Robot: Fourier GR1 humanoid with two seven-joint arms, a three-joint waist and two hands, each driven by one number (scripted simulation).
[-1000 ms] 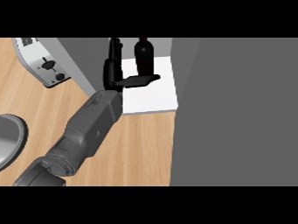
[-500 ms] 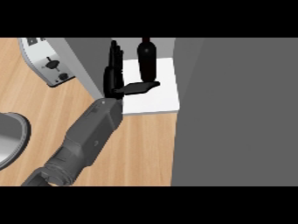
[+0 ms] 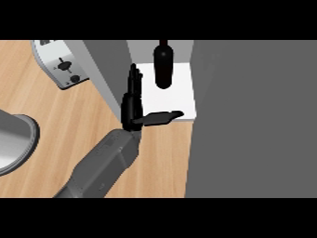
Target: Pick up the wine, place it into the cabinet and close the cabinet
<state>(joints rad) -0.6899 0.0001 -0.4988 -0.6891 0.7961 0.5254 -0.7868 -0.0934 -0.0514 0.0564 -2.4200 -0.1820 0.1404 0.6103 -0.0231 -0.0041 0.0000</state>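
Wine (image 3: 162, 69) stands upright on the white shelf (image 3: 179, 100) inside the cabinet (image 3: 257, 116), toward the back. Nothing touches it.

Change over the last second: the left robot hand (image 3: 130, 111) lets go and draws back to the shelf's front edge. A second ago its fingers stood just beside the bottle; now there is a clear gap between them. The bottle shows no tilt and keeps its spot on the shelf.

Hand state: spread and holding nothing. Fingers are straight, side by side, pointing into the cabinet. Thumb sticks out sideways over the shelf's front edge.

The fingers run close along the inner face of the grey panel at the cabinet's left, which I take for its side wall (image 3: 109, 79). Cannot tell whether they touch it. Right robot hand does not show.

Reading: placing looks done; only the closing is left. The hand sits on the door's inner side, so it likely has to clear the opening and get round to the outer face before pushing.

Risks: the thumb or forearm brushing the bottle on the way out, or the door catching the forearm. The toaster (image 3: 61, 69) on the counter (image 3: 64, 121) sits just outside the cabinet's left wall, away from the door.
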